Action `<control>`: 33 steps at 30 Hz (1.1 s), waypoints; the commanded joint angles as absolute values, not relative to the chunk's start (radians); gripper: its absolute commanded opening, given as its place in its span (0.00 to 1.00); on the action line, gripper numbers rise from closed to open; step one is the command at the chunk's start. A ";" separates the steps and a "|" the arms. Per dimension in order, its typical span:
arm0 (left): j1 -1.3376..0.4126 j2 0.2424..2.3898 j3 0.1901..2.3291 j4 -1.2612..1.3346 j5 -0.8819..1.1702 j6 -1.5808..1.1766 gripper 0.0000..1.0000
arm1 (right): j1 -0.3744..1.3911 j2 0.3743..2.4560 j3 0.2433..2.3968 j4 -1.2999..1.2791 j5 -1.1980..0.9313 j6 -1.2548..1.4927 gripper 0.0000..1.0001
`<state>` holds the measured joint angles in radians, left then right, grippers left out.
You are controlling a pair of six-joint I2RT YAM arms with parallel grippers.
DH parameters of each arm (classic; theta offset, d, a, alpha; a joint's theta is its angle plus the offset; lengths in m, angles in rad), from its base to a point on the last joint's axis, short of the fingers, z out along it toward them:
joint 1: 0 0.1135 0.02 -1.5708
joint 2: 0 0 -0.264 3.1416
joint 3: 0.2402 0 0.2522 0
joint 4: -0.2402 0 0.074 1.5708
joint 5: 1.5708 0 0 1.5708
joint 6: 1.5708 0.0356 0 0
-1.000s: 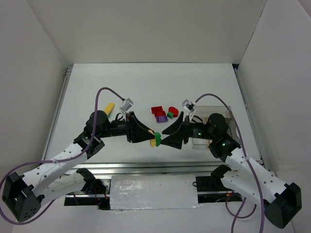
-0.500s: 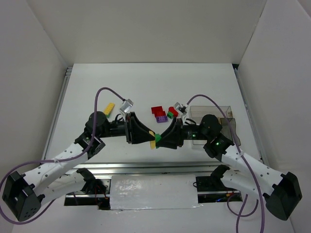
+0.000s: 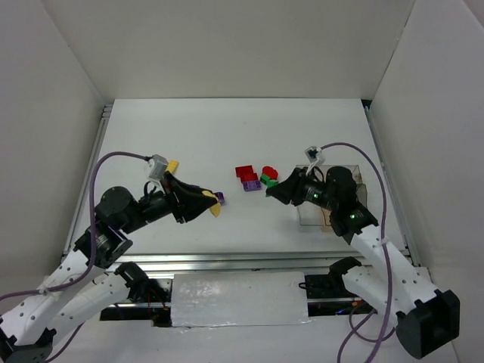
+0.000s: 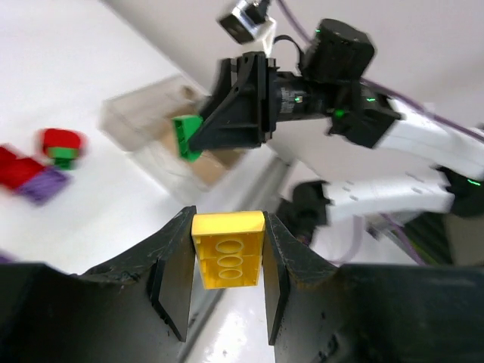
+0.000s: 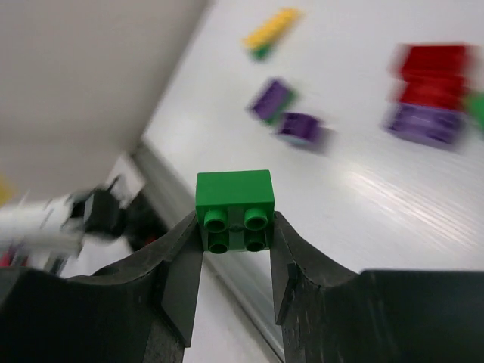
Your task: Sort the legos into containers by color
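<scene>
My left gripper (image 4: pixel 227 221) is shut on a yellow lego (image 4: pixel 227 257), held above the table left of centre (image 3: pixel 215 209). The right gripper (image 5: pixel 234 225) is shut on a green lego (image 5: pixel 234 193), which also shows in the left wrist view (image 4: pixel 184 136). It hovers just left of the clear container (image 3: pixel 354 172). On the table between the arms lie red legos (image 3: pixel 244 173), a purple one (image 3: pixel 252 184), and a red and green pair (image 3: pixel 268 176). Another purple lego (image 3: pixel 220 198) lies by the left gripper. A yellow lego (image 3: pixel 173 164) lies further left.
White walls enclose the table on three sides. A metal rail (image 3: pixel 227 261) runs along the near edge in front of the arm bases. Purple cables loop over both arms.
The two grippers met at the middle on a joined yellow and green piece. The right one shut on the green part, and both arms pulled apart, each carrying its brick.
</scene>
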<state>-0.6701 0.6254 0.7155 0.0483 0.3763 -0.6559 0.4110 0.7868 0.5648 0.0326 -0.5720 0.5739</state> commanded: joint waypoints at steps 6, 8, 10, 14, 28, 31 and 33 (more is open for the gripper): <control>-0.667 0.626 0.850 -0.313 0.005 -0.552 0.00 | 0.172 1.032 0.791 -0.340 0.062 0.643 0.00; -0.667 0.627 0.851 -0.336 0.005 -0.545 0.00 | 0.132 1.089 0.822 -0.345 0.081 0.650 0.00; -0.669 0.630 0.851 -0.351 0.005 -0.542 0.00 | 0.129 1.138 0.850 -0.370 0.110 0.644 0.00; -0.669 0.627 0.854 -0.364 -0.029 -0.540 0.00 | 0.127 1.158 0.858 -0.408 0.166 0.615 0.00; -0.670 0.687 0.850 -0.290 0.015 -0.563 0.00 | 0.129 1.015 0.660 -0.379 0.052 0.581 0.20; -0.669 0.690 0.847 -0.281 0.020 -0.569 0.00 | 0.129 1.012 0.647 -0.383 0.044 0.575 0.44; -0.669 0.692 0.845 -0.275 0.023 -0.577 0.00 | 0.130 0.999 0.647 -0.390 0.044 0.574 0.66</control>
<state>-0.6693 0.6983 0.8204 -0.3454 0.0051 -0.5568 0.1284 1.0325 0.6537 -0.3866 0.0509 0.5907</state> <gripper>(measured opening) 0.460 0.610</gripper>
